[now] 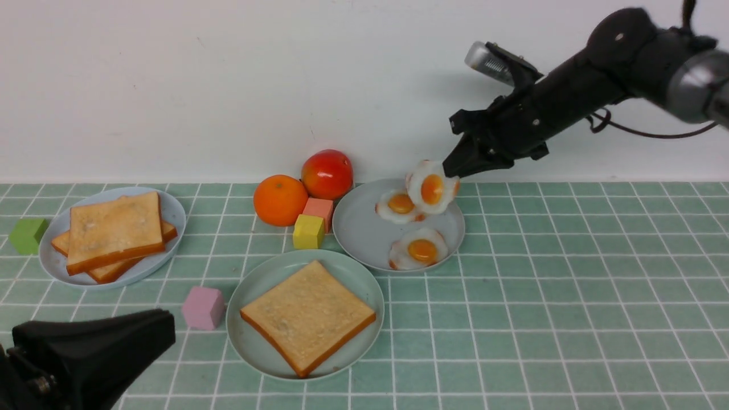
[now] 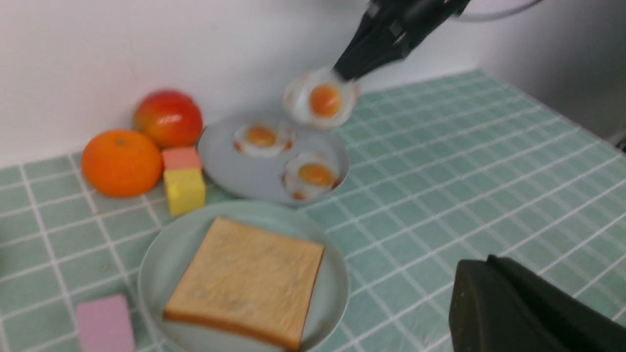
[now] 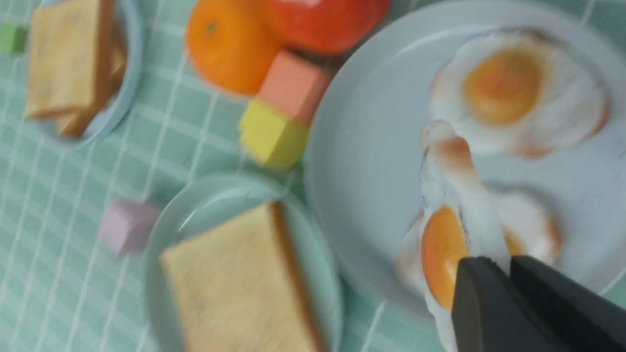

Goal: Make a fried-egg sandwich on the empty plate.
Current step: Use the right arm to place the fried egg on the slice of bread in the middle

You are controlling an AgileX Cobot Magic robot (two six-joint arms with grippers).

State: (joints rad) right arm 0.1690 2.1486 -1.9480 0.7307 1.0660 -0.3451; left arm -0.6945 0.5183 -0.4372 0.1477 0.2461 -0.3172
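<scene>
The round mint-green plate point(image 1: 259, 282) sits front and centre with a single toast slice point(image 1: 307, 316) lying flat on it, top bare. My right gripper point(image 1: 451, 169) is shut on the edge of a fried egg point(image 1: 431, 188), which hangs tilted above the far rim of the grey-blue plate point(image 1: 361, 230). The right wrist view shows that egg point(image 3: 452, 215) edge-on, pinched at my right gripper point(image 3: 508, 266). Two more eggs point(image 1: 400, 205) point(image 1: 420, 249) lie on the grey-blue plate. My left gripper point(image 1: 165, 330) is shut and holds nothing, raised at the front left beside the mint plate point(image 2: 161, 254).
A pale blue plate point(image 1: 171, 213) at the left holds stacked toast slices point(image 1: 114, 230). An orange point(image 1: 280, 199), a red fruit point(image 1: 327, 173), a salmon block point(image 1: 319, 209) and a yellow block point(image 1: 308, 231) crowd behind the mint plate. A pink block point(image 1: 203, 307) and a green block point(image 1: 27, 235) stand left.
</scene>
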